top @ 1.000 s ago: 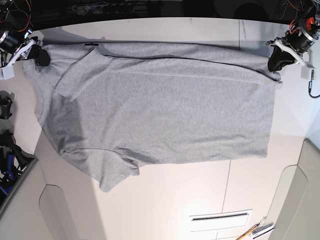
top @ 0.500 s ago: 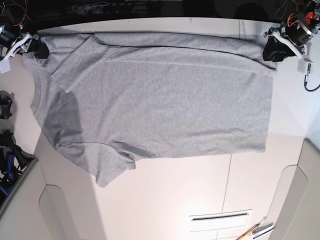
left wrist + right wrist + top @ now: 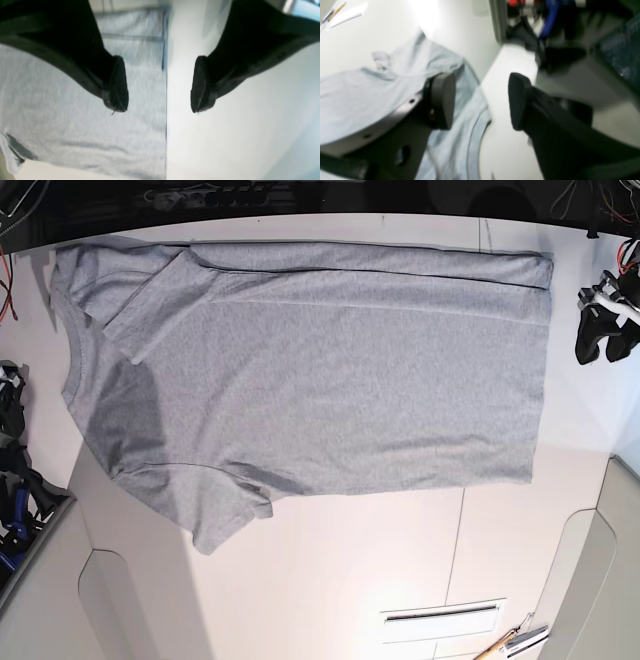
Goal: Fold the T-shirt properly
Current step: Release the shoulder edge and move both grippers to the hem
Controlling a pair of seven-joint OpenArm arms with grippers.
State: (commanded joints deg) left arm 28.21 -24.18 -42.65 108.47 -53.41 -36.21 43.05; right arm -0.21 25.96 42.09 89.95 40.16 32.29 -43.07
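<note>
The heather-grey T-shirt [image 3: 320, 370] lies flat on the white table, plain side up, neck at the left, hem at the right, with its far long edge folded over. My left gripper [image 3: 600, 345] is open and empty just right of the hem. In the left wrist view, the left gripper [image 3: 158, 85] straddles the hem edge of the shirt [image 3: 62, 112], one finger over cloth and one over bare table. My right gripper [image 3: 482, 100] is open and empty off to the left of the shirt's collar end. I cannot make it out in the base view.
Dark gear and cables [image 3: 15, 480] crowd the table's left edge and show in the right wrist view [image 3: 552, 30]. A slot [image 3: 440, 613] and a pencil-like tool [image 3: 510, 642] lie at the front right. The dark back edge [image 3: 300, 200] runs behind the shirt.
Both grippers have let go of the shirt's far corners and opened. The left one drew right and nearer, the right one drew off to the left. The shirt now rests still.
</note>
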